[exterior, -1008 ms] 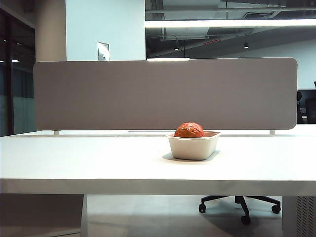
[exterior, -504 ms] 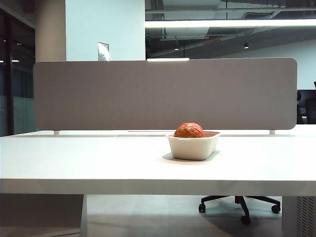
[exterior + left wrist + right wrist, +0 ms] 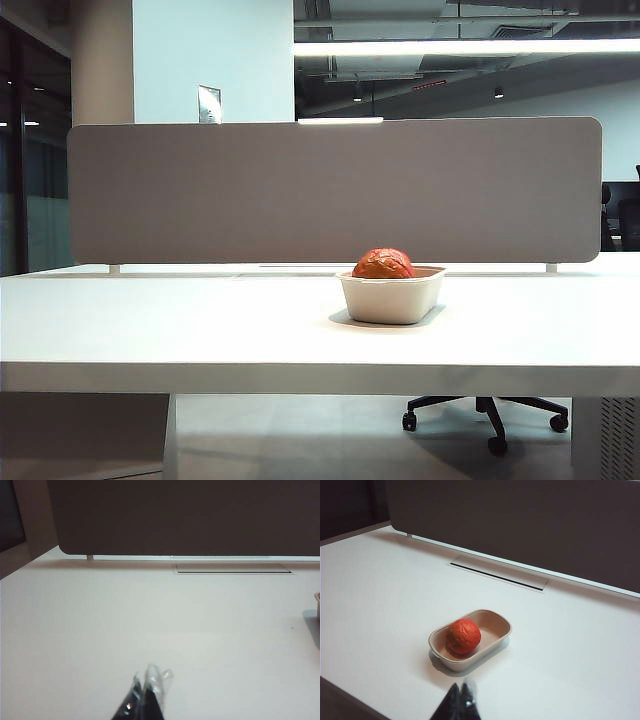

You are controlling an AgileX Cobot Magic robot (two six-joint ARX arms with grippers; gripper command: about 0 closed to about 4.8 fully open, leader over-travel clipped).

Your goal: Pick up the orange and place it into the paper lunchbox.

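- The orange (image 3: 463,636) sits inside the paper lunchbox (image 3: 496,620), at one end of it, so I think my job is done.
- Its round top pokes up a bit over the rim, which you can see from the side (image 3: 383,263). It looks snug there and should not roll, because the walls of the box (image 3: 391,298) are all around it.
- The box stands flat on the white table (image 3: 380,605), well in front of my right claw (image 3: 462,694). Nothing is touching it.
- My right claw hangs above the table, high up and well back from the box. Its two tips are pressed together with no gap, and it holds nothing.
- My left claw (image 3: 150,680) is over a bare part of the table (image 3: 150,610). The box is far off to one side of it; only a corner (image 3: 317,597) peeks in at the edge of what it can see.
- My left claw is pinched tight too, and it is empty.
- Behind the table stands a grey divider wall (image 3: 335,190). It is well away from both claws.
- I think both claws stay back so they don't bump the box.
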